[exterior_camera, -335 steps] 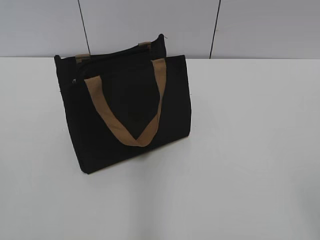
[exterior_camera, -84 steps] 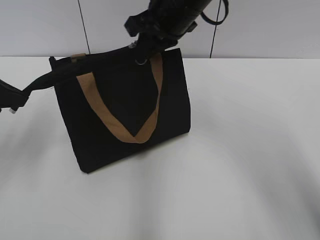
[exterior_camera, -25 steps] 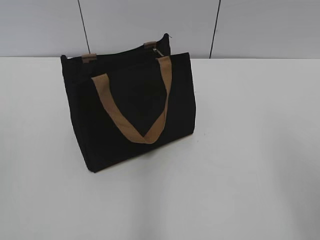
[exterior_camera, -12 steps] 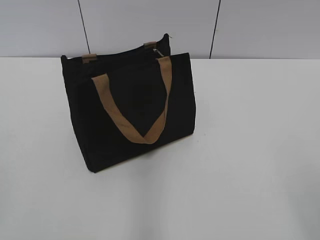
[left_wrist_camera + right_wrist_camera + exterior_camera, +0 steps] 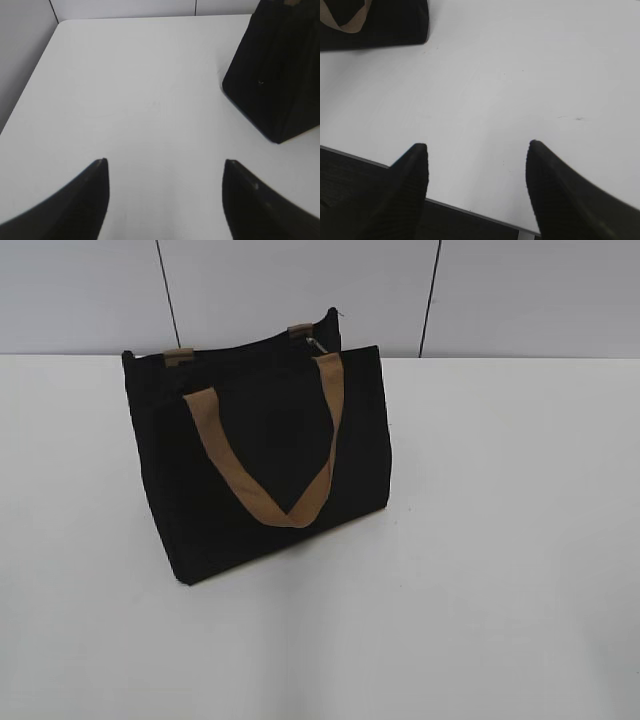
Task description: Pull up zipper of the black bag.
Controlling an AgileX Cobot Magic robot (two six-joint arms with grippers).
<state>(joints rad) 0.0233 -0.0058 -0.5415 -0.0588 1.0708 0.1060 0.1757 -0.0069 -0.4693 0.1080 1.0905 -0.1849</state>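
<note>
The black bag stands upright on the white table, left of centre, with a tan strap handle hanging down its front. The zipper runs along the top edge, and its silvery pull sits at the right end near a tan tab. The bag's end also shows in the left wrist view and a corner of it in the right wrist view. My left gripper is open and empty over bare table. My right gripper is open and empty near the table's front edge. Neither gripper shows in the exterior view.
The white table stretches around the bag. A grey panelled wall stands behind it. The table's front edge shows in the right wrist view, with a dark floor below. The table's left corner shows in the left wrist view.
Both arms held the bag 3.4 s ago and have since left the exterior view. The zipper pull now lies at the right end. The bag has not moved in the last second.
</note>
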